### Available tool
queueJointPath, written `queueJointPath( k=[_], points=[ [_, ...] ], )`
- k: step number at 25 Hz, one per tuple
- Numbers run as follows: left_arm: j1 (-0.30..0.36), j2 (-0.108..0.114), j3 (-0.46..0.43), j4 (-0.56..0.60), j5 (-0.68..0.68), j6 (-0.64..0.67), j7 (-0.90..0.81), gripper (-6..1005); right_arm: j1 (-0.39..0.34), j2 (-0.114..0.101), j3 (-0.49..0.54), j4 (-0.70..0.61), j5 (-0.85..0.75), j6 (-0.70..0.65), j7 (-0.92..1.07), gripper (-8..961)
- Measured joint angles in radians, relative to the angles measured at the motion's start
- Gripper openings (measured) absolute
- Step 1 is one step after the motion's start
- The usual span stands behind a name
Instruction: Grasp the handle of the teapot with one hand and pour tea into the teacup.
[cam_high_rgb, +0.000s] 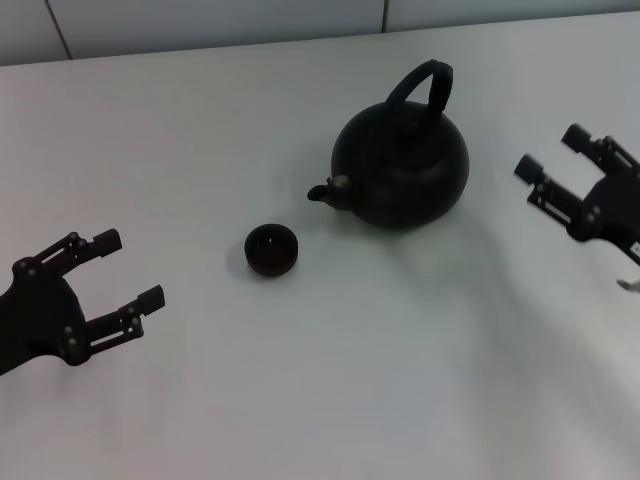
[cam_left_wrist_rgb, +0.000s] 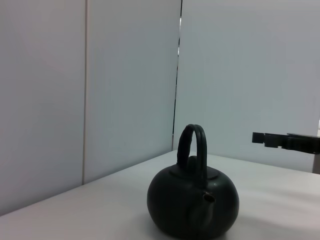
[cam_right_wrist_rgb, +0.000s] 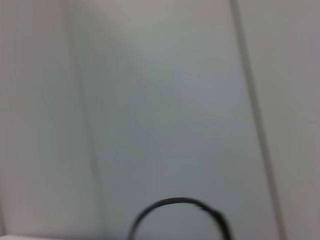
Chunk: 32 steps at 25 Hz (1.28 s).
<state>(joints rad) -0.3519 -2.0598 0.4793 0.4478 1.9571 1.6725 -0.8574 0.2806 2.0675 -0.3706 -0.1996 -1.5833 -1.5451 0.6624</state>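
On the table (cam_high_rgb: 200, 120), teapot (cam_high_rgb: 405, 170) beside teacup (cam_high_rgb: 271, 249) — left gripper (cam_high_rgb: 125, 270) and right gripper (cam_high_rgb: 552, 165) (both spread apart) flank them.

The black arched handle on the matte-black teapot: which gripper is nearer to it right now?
Right. The right gripper hangs open just off the right side of the round matte-black teapot, level with its black arched handle. The left gripper sits open far off, beyond the small dark teacup.
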Motion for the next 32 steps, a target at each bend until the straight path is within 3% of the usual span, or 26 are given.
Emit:
queueJointPath(
  k=[3,4,5,6,7,8,9,10,11,14,16,19,24,32],
  points=[
    [-0.003,0.005,0.004,-0.005,0.003,0.001,-0.005,847,-0.009,-0.018,-0.034,-0.097,-0.112,-0.059,0.104,770],
    [-0.007,0.01,0.025,-0.006,0.007,0.003,-0.012,847,0.001,-0.038,-0.053,-0.179,-0.227,-0.103,0.198,770],
    [-0.007,0.012,0.034,-0.004,0.008,0.004,-0.014,847,0.001,-0.038,-0.053,-0.179,-0.227,-0.103,0.198,770],
    [-0.01,0.015,0.05,-0.003,0.008,0.004,-0.014,847,0.023,-0.065,-0.062,-0.241,-0.338,-0.146,0.27,770],
    [-0.015,0.021,0.071,0.0,0.008,0.004,-0.017,847,0.023,-0.065,-0.062,-0.241,-0.338,-0.146,0.27,770],
    [-0.022,0.029,0.094,0.0,0.009,0.004,-0.026,847,0.04,-0.082,-0.063,-0.263,-0.389,-0.165,0.303,770],
    [-0.044,0.047,0.14,0.002,0.009,0.002,-0.064,847,0.084,-0.12,-0.063,-0.286,-0.488,-0.184,0.363,770],
    [-0.044,0.047,0.14,0.002,0.009,0.002,-0.064,847,0.084,-0.12,-0.063,-0.286,-0.488,-0.184,0.363,770],
    [-0.069,0.067,0.171,0.003,0.011,-0.002,-0.115,847,0.135,-0.15,-0.063,-0.299,-0.578,-0.186,0.419,770],
    [-0.091,0.084,0.18,0.003,0.015,-0.003,-0.148,847,0.195,-0.167,-0.064,-0.312,-0.667,-0.183,0.452,770],
    [-0.114,0.105,0.182,0.004,0.025,-0.004,-0.196,847,0.224,-0.17,-0.069,-0.322,-0.699,-0.186,0.456,770],
    [-0.128,0.115,0.184,0.009,0.044,0.001,-0.222,847,0.248,-0.172,-0.089,-0.344,-0.722,-0.195,0.471,770],
    [-0.138,0.113,0.185,0.079,0.1,0.057,-0.29,847,0.282,-0.17,-0.125,-0.371,-0.728,-0.215,0.506,770],
    [-0.138,0.115,0.186,0.097,0.1,0.078,-0.3,847,0.28,-0.157,-0.127,-0.374,-0.729,-0.21,0.503,770]
  ],
)
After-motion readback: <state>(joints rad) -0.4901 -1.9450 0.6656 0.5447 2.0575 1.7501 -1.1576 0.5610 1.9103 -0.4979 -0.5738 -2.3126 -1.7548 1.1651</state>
